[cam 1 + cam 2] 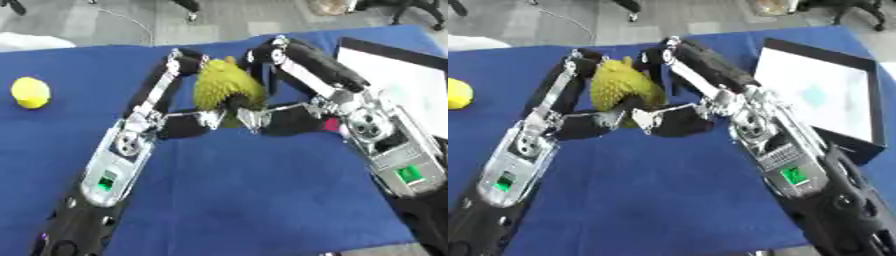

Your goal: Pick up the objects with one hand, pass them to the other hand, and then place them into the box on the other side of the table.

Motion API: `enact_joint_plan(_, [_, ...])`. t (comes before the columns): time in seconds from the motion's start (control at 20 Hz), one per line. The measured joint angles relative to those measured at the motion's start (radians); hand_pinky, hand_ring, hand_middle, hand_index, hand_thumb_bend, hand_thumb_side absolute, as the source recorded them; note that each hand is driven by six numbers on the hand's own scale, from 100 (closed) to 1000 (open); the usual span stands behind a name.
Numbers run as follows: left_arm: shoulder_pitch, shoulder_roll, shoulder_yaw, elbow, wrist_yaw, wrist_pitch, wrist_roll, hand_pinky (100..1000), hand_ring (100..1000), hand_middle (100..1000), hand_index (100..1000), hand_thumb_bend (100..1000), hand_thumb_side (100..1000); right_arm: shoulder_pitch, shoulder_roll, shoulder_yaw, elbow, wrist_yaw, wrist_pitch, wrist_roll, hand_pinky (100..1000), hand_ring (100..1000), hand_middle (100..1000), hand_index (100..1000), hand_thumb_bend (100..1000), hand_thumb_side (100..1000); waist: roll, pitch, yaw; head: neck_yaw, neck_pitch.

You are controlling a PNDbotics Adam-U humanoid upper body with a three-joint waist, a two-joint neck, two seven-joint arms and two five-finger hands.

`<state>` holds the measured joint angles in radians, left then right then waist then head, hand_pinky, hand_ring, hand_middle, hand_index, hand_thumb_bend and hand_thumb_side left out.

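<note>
Two of your hands, left hand (188,122) and right hand (284,117), fingers curled round one spiky yellow-green fruit (226,86); smooth lemon (31,92) apart on blue-clothed table (236,200); black-rimmed box (872,100) right.

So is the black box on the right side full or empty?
Empty, it seems: the box shows only its pale floor. The spiky yellow-green fruit sits between both hands.

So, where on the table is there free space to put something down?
Bare blue cloth lies in front, between the two forearms. More lies between the lemon and the left hand. The box floor looks bare. It is crowded mid-table, where both hands, right hand included, close around the spiky yellow fruit.
</note>
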<state>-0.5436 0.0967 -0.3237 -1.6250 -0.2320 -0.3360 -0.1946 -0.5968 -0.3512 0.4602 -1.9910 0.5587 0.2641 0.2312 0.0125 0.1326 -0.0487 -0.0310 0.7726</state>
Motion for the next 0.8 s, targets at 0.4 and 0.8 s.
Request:
enact_joint_plan(0.4, [0.0, 0.0, 0.001, -0.018, -0.042, -0.024, -0.071, 688, 561, 581, 707, 591, 487, 0.01, -0.006, -0.006, 0.0, 0.0, 0.005, -0.17, 251, 669, 201, 402, 100, 100, 0.0, 0.0, -0.001, -0.008, 0.0])
enact_joint_plan(0.8, [0.008, -0.002, 0.049, 0.032, -0.158, -0.022, -0.064, 722, 640, 672, 780, 741, 613, 0.017, -0.006, -0.038, 0.001, 0.0, -0.014, -0.273, 270, 657, 196, 401, 100, 100, 0.0, 0.0, -0.006, -0.008, 0.0])
